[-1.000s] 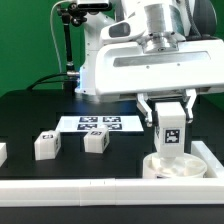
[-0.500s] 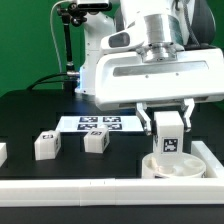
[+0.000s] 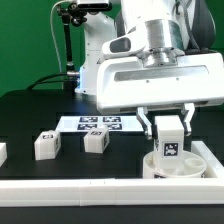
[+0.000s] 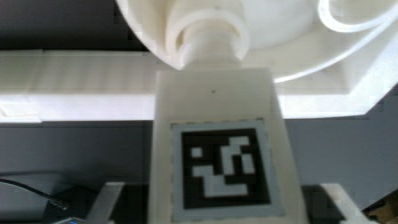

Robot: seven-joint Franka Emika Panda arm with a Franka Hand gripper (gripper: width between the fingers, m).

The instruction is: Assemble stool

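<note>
Farthest to the exterior view's left of the claw, a white piece was cut off by the picture's edge. Nearer the claw, yet well apart from it, two loose legs lay on the black table: the first leg block, then the second leg block, with the marker board lying just behind the second. The claw's fingers were drawn narrow onto the held leg block, clamping its sides and keeping it upright. Directly beneath the claw sat the seat disc. In the wrist view the held block's round end met the disc. A white rail lay just to the exterior view's right of the claw.
</note>
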